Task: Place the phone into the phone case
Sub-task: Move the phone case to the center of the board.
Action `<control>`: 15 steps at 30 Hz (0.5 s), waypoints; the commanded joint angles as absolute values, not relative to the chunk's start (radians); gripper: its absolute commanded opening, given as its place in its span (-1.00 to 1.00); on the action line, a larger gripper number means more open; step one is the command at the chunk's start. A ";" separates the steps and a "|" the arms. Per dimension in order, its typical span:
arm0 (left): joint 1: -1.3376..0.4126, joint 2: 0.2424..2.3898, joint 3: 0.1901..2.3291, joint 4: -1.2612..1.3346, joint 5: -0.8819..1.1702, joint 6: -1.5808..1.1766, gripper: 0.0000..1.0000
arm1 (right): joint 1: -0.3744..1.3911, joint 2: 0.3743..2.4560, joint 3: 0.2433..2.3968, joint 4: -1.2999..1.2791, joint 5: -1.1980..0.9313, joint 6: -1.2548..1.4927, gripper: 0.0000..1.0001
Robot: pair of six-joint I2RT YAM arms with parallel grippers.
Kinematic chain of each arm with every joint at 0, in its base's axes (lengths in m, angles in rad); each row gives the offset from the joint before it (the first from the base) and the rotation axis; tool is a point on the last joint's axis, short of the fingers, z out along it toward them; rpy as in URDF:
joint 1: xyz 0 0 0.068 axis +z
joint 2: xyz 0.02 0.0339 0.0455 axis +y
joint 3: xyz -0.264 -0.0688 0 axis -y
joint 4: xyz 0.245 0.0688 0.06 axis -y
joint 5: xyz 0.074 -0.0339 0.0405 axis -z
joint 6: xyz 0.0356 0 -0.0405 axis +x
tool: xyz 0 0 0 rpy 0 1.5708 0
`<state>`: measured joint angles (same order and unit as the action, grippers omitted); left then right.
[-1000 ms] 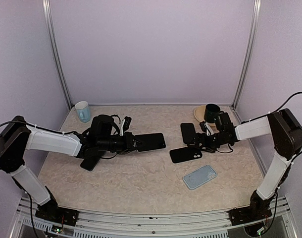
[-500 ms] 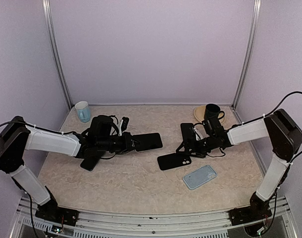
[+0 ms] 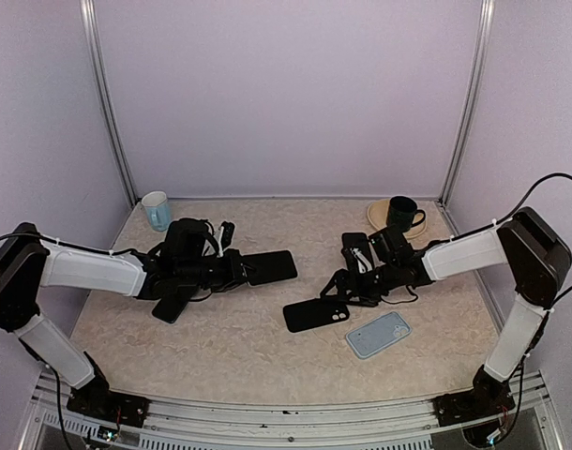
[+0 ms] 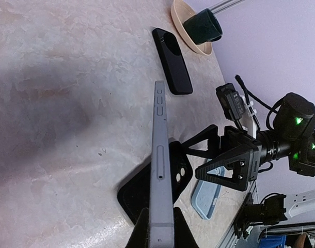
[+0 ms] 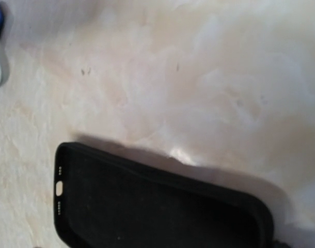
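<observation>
Black phone case (image 5: 162,206) cut off below; right pincer's fingers unseen.

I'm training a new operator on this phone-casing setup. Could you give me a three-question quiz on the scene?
1. True or false: the left hand is shut on the slim grey phone.
2. Which lies nearer the right hand: the black rubber phone case or the light blue phone case?
3. What stands on the tan round saucer?

Key: 1 true; 2 black; 3 the dark green mug.
</observation>
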<state>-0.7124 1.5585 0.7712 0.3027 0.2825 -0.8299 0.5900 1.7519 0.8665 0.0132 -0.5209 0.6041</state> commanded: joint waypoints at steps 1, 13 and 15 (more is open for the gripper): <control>-0.706 1.506 0.770 0.309 0.268 -0.849 -1.00 | 0.607 1.717 0.846 0.035 -0.538 0.628 0.87; -0.763 1.505 0.810 0.272 0.313 -1.008 -1.00 | 0.568 1.674 0.882 -0.050 -0.492 0.570 0.98; -0.775 1.517 0.819 0.278 0.322 -1.023 -1.00 | 0.548 1.660 0.878 -0.051 -0.495 0.568 0.99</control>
<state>-0.7475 1.5288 0.7712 0.2394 0.2874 -0.9760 0.5819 1.7096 0.8577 -0.0177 -0.5079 0.5915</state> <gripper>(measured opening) 0.072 0.988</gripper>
